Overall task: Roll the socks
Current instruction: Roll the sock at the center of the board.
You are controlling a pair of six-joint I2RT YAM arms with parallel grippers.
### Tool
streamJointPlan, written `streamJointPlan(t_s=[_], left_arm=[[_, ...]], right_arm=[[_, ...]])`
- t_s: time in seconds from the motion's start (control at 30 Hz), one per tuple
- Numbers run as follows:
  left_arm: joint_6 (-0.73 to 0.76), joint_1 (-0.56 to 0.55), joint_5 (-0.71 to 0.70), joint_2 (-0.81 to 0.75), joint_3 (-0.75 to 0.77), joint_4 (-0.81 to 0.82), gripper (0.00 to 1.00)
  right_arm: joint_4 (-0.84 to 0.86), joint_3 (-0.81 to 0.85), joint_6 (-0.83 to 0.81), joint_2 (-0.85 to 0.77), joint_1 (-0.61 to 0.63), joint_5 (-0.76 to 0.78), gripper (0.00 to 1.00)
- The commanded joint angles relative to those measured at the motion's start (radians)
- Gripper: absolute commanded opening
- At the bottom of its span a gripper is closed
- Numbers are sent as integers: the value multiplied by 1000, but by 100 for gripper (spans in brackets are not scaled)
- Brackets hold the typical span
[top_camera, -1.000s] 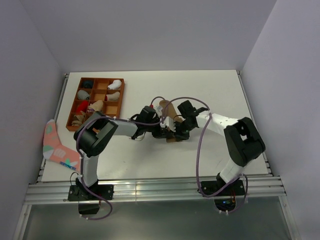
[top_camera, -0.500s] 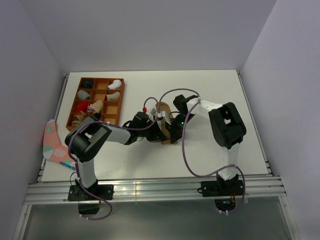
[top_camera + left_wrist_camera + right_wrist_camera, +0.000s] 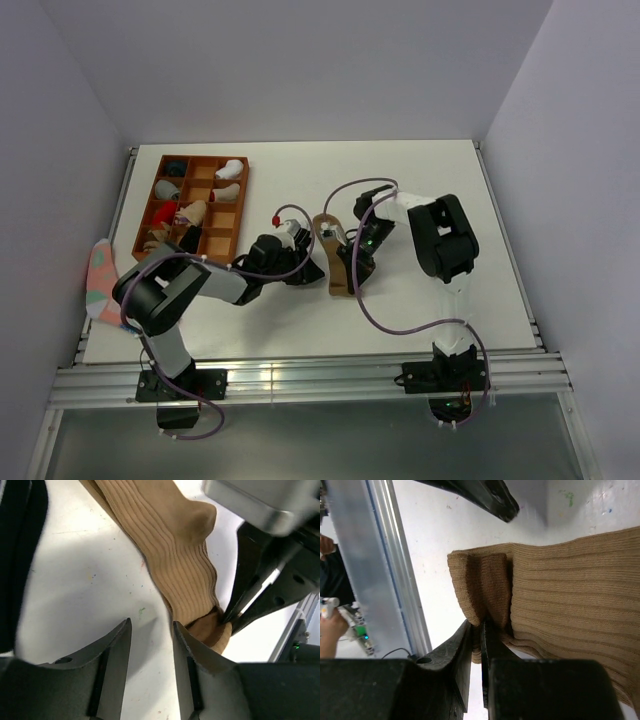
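White surface point(image 3: 430, 300). Flat sock point(image 3: 170, 545) just ahead of left hand point(image 3: 150, 630), which is half open, empty. Right hand point(image 3: 476, 630) pinches folded sock end at fingertips. Grip thin: fold may slip out, roll comes loose. Left hand close, may bump right hand.

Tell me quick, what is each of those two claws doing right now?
Left gripper: open, holding nothing.
Right gripper: shut on the folded end of the ribbed tan-brown fabric sock.
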Motion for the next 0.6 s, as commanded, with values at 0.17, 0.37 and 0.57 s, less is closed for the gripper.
streamJointPlan(t_s=[0.17,0.37,0.57], left_arm=[[145,-22,9,-99,-95,239,48],[237,-77,69,-121,-63,223,50],[306,-104,96,-86,-10,177,54]], right_arm=[[-63,82,87,49,-8,-5,11],[2,65,165,57,-15,15,11],[-7,68,181,77,-29,6,11]])
